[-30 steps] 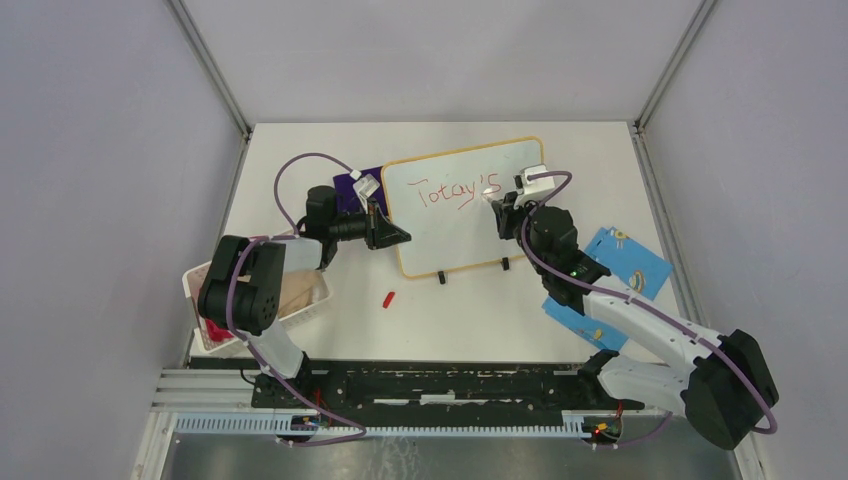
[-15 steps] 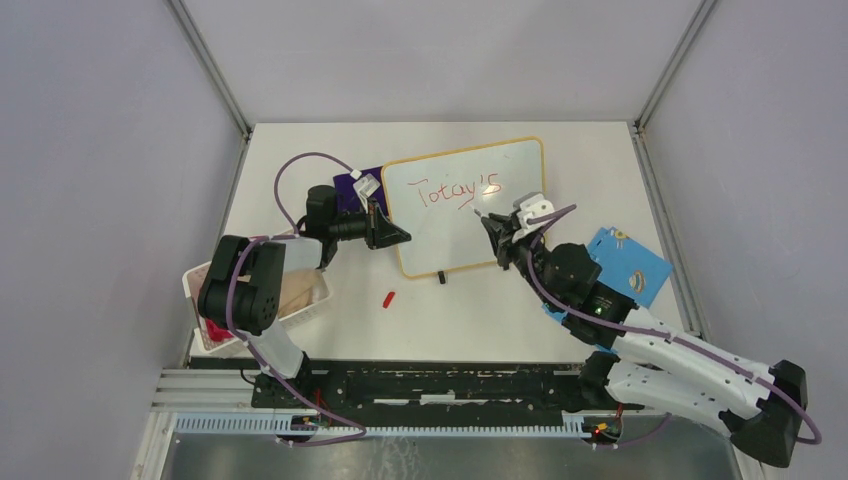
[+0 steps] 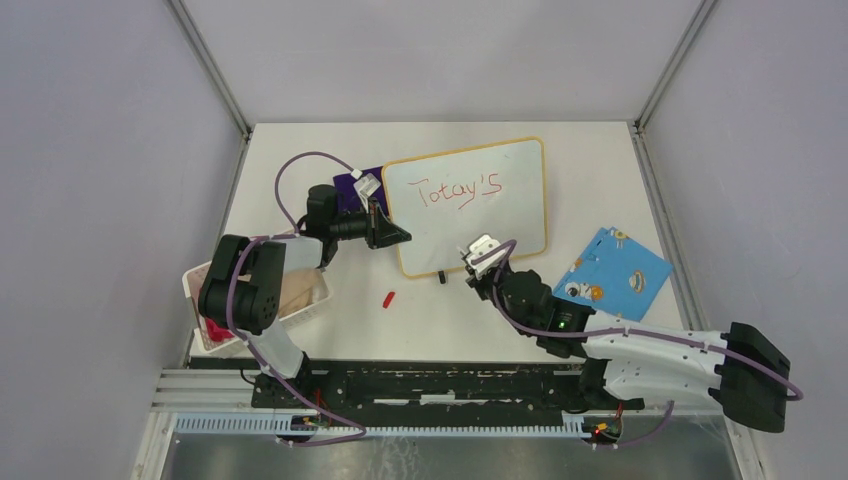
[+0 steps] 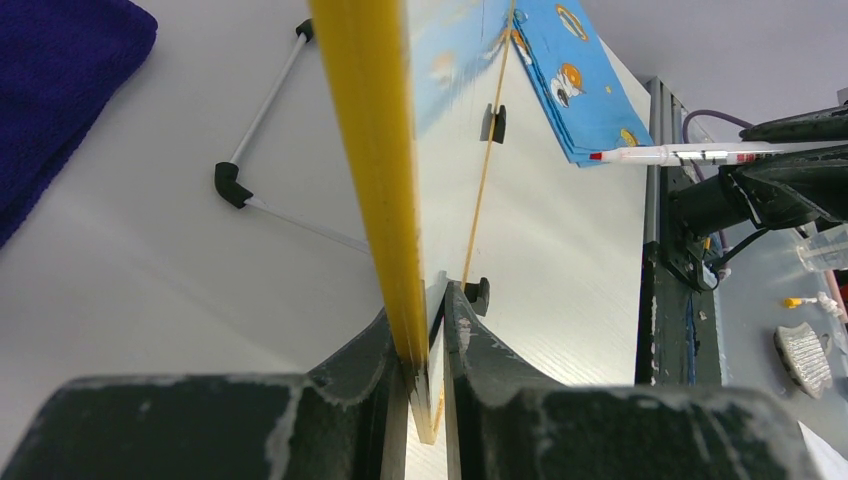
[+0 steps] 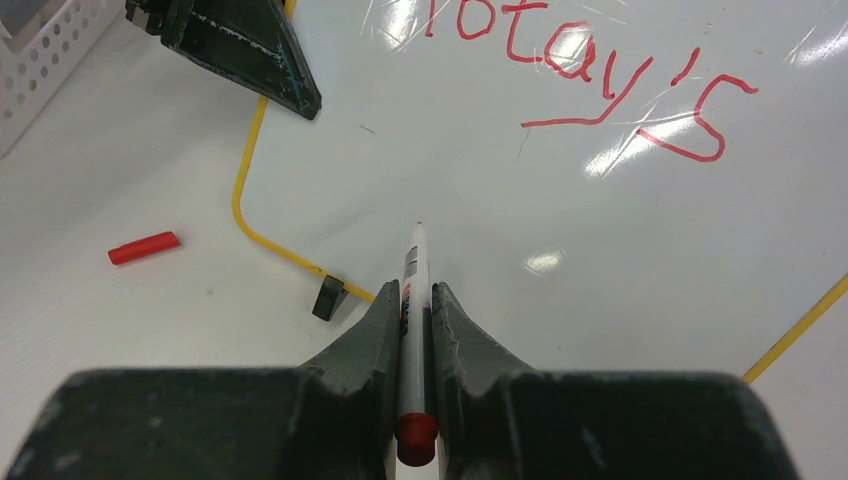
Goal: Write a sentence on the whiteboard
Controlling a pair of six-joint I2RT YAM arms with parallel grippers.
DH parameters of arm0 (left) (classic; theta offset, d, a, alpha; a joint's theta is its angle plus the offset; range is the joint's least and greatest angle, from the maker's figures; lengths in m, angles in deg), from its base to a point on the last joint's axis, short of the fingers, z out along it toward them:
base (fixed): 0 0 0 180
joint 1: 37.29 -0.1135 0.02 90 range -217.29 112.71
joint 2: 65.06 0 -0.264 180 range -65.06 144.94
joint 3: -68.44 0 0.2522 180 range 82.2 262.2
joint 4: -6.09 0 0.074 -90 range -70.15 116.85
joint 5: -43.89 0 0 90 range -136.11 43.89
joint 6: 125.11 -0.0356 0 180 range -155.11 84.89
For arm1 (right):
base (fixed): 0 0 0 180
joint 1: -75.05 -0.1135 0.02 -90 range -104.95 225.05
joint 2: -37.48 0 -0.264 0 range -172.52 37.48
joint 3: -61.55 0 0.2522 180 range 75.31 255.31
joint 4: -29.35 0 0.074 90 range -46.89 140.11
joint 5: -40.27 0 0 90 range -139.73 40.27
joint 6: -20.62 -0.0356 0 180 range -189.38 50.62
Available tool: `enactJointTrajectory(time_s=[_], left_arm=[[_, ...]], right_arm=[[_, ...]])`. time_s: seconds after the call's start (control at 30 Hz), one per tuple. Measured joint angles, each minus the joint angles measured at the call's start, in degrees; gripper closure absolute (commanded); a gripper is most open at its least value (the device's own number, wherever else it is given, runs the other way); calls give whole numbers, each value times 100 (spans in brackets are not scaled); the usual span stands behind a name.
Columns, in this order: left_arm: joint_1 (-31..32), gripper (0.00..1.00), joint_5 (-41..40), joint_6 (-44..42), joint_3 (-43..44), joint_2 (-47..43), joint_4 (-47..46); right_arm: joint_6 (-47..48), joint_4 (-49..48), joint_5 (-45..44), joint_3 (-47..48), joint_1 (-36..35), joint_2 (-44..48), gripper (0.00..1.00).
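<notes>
The right gripper (image 5: 415,292), pinching a white marker pen (image 5: 416,250), had pulled back from the red word "Totay's" (image 3: 458,191) to the near edge of the shiny white yellow-framed board (image 3: 520,215) propped mid-table, likely to start line two; the left gripper (image 4: 425,330) squeezed the board's left edge; the white holey basket (image 3: 192,283) held something tan and something red.

Looks steeply down from high behind the near edge, far enough to hold the whole white tabletop (image 3: 600,170). Sights from the left wrist, close, edge-on along the glossy white whiteboard with a thin yellow-tan frame (image 4: 365,150) at frame centre. Peers from the right wrist, low and near, over a white marker pen (image 5: 414,262) onto that board's red handwritten words (image 5: 590,70), shared with the top view.
</notes>
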Motion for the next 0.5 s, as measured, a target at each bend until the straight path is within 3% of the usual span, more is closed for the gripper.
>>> enactJointTrajectory(time_s=[0.5], left_arm=[[4, 98, -2, -37, 2, 0, 15]], right_arm=[[-323, -1003, -9, 315, -2, -1314, 100]])
